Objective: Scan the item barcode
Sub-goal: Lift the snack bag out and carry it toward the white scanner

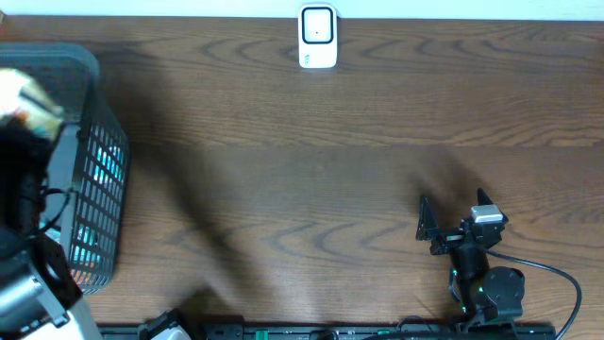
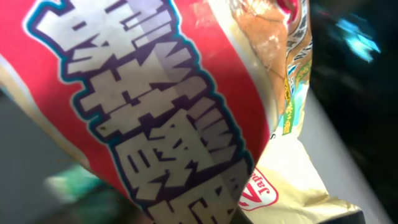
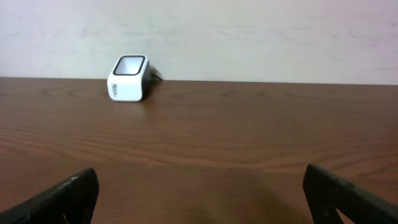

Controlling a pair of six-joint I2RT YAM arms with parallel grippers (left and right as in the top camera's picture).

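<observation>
A white scanner point(image 3: 129, 79) with a dark-rimmed window stands far back in the middle of the brown wooden surface point(image 3: 236, 130), near a pale wall point(image 3: 261, 34). The right hand point(image 3: 199, 198) holds its dark fingers point(image 3: 69, 198) wide apart.

At my left, a grey mesh basket point(image 1: 106, 184) stands on my brown wooden bench point(image 1: 311, 151); a pale wall point(image 3: 261, 31) lies beyond its far edge.

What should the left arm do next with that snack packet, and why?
Probably carry the red and cream snack packet away from the grey mesh basket toward the white cube-shaped barcode scanner: the scanner stands far from the packet, so no barcode faces it yet.
</observation>
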